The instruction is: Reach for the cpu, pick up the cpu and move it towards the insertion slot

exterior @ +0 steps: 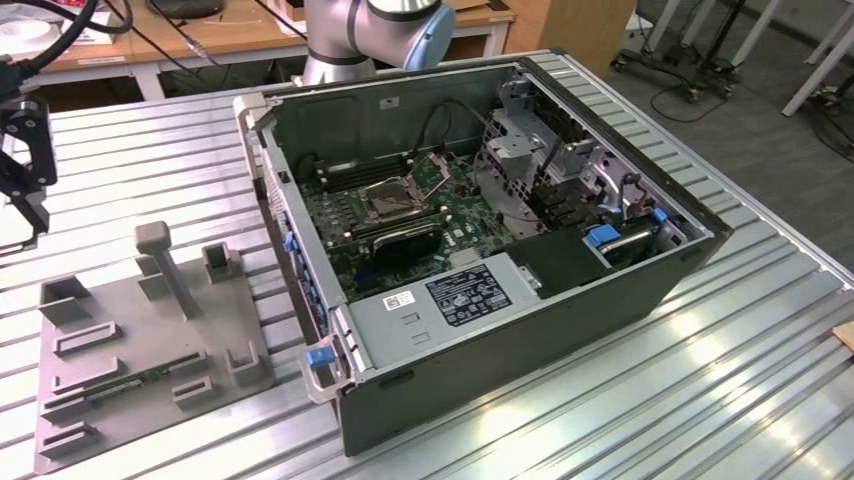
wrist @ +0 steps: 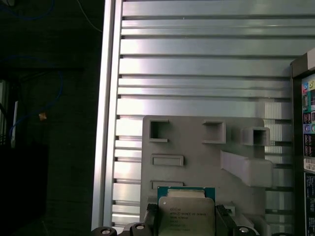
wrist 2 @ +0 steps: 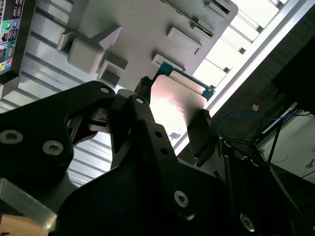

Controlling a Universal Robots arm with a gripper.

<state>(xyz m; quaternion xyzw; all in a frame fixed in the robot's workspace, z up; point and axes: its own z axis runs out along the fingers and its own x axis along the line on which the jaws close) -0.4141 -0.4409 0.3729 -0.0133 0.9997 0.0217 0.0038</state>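
Note:
In both wrist views my gripper [wrist 2: 172,104] is shut on the cpu [wrist 2: 178,109], a thin square chip with a pale silvery face and a green rim, one dark finger on each side. The cpu [wrist: 186,212] hangs in the air above the grey tray [wrist: 197,167]. In the exterior view my gripper [exterior: 27,215] is at the far left edge, above the table and beyond the tray [exterior: 127,335]. The insertion slot [exterior: 396,201], a shiny square frame with a dark centre, sits on the green board inside the open computer case, well to the exterior view's right of my gripper.
The open computer case [exterior: 507,330] stands in the middle of the ribbed metal table [exterior: 694,400], with drive cages and cables along its far side. A green memory stick [exterior: 134,380] lies in the tray among raised grey posts [exterior: 154,250]. The arm's base [exterior: 360,40] rises behind the case.

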